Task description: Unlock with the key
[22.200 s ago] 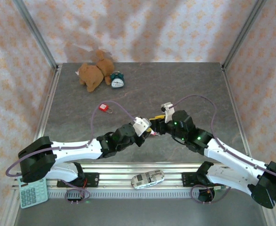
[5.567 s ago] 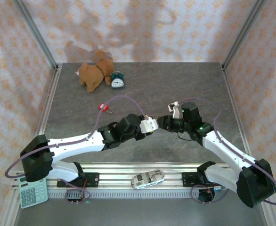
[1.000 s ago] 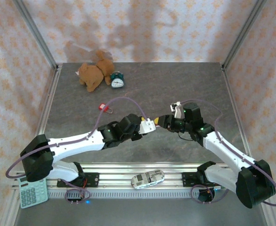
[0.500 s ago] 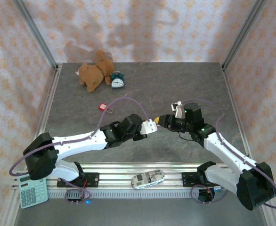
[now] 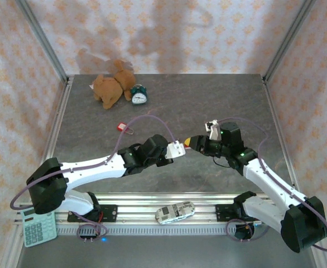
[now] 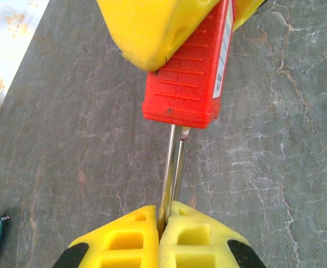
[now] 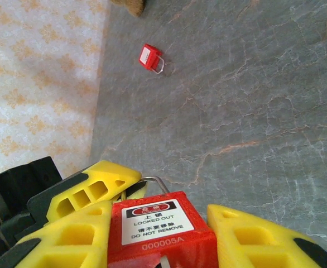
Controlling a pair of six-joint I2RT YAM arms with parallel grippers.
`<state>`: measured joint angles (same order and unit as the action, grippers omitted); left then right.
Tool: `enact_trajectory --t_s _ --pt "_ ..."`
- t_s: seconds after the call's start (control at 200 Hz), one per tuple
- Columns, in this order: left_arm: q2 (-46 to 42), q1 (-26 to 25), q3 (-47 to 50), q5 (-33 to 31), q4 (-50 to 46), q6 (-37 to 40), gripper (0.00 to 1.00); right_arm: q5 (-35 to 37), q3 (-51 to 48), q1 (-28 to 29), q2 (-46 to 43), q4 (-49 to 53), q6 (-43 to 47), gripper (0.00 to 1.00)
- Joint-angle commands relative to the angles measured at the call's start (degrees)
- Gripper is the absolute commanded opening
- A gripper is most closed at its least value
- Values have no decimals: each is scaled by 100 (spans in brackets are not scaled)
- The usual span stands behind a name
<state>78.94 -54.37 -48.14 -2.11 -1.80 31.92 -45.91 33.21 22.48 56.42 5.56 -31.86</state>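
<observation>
red plastic padlock (image 7: 162, 226) with a white "do not remove" label is held in the air over the middle of the grey stone-patterned table (image 5: 208, 100), between the two arms; right gripper (image 7: 166, 223) has its yellow fingers narrowed onto the two sides of the red body, label facing its wrist camera; left gripper (image 6: 162, 215) meets it head-on, yellow fingers pressed together on the thin metal shackle (image 6: 172, 167), whose two legs run straight from the fingertips into the body; at the far left of the table a brown plush toy animal (image 5: 110, 88) lies on its side; off the table by the left arm's base lies a pale green calculator (image 5: 39, 228); a pale pouch with dark print lies on the metal rail between the bases; a small teal alarm clock (image 5: 138, 96) stands touching the plush; a second, smaller red padlock (image 5: 124, 128) lies flat on the table, well apart from the grippers.
</observation>
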Motion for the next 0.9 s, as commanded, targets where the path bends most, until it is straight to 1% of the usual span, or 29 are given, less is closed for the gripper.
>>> enact_trajectory --t_s 0.0,0.03,0.055,0.09,0.14,0.195,0.245,0.345,0.465,0.541,0.641,0.796,0.891 --pt "-310 113 95 -528 -311 -157 2 179 45 -142 -63 147 28 23" --pt "-325 115 98 -535 -329 -186 8 171 49 -140 -56 142 25 23" --pt "-349 112 82 -544 -352 -217 15 155 53 -139 -46 124 26 23" --pt "-359 118 68 -545 -381 -274 28 105 66 -143 -28 95 15 23" --pt "-374 113 34 -564 -410 -342 40 38 95 -145 12 70 14 23" --pt "-395 112 15 -605 -382 -404 49 2 120 -147 43 58 6 23" --pt "-405 110 -10 -666 -339 -431 53 -14 124 -145 65 9 -28 23" --pt "-397 48 -103 -751 -256 -433 58 -93 98 -137 108 -138 -129 23" --pt "-287 -225 -211 -742 -26 -240 60 -138 76 -53 207 -282 -177 22" --pt "-171 -441 -203 -866 362 -88 60 -127 67 52 232 -355 -147 22" --pt "21 -594 -210 -763 783 -3 60 -120 66 182 242 -416 -121 22" --pt "276 -635 -285 -690 1020 8 58 -140 89 248 183 -379 -97 22" --pt "391 -630 -298 -777 1124 16 56 -178 85 284 167 -351 -64 22"
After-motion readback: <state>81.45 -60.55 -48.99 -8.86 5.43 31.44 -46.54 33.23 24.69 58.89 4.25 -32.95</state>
